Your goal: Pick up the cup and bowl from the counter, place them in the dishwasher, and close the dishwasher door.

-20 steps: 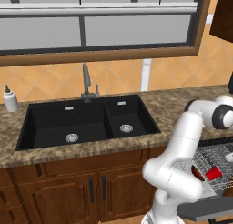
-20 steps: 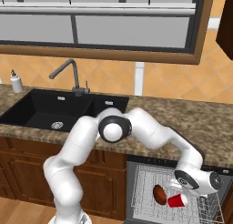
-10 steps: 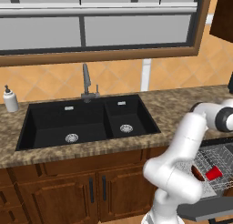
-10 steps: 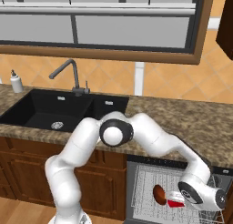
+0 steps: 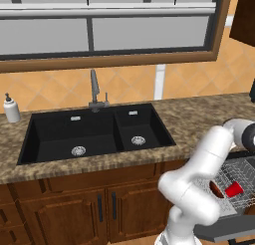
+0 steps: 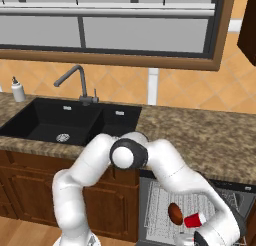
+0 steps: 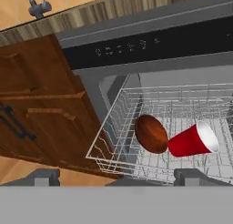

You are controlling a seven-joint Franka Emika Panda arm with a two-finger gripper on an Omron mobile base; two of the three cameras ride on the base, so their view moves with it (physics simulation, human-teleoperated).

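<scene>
Well, both dishes sit in the dishwasher point(image 7: 113, 89) rack point(image 7: 136, 123): the cup point(image 7: 191, 140) lies on its side, white mouth turned away from the bowl point(image 7: 151, 133), which stands on edge touching it. Low in front, the gripper point(image 7: 116, 176) hovers with its fingers point(image 7: 43, 176) spread wide, holding nothing. Across the dark control strip point(image 7: 159, 43) runs a row of tiny marks (too small to read). Down and open hangs the door point(image 5: 224, 230), below the counter point(image 6: 200, 135).
</scene>
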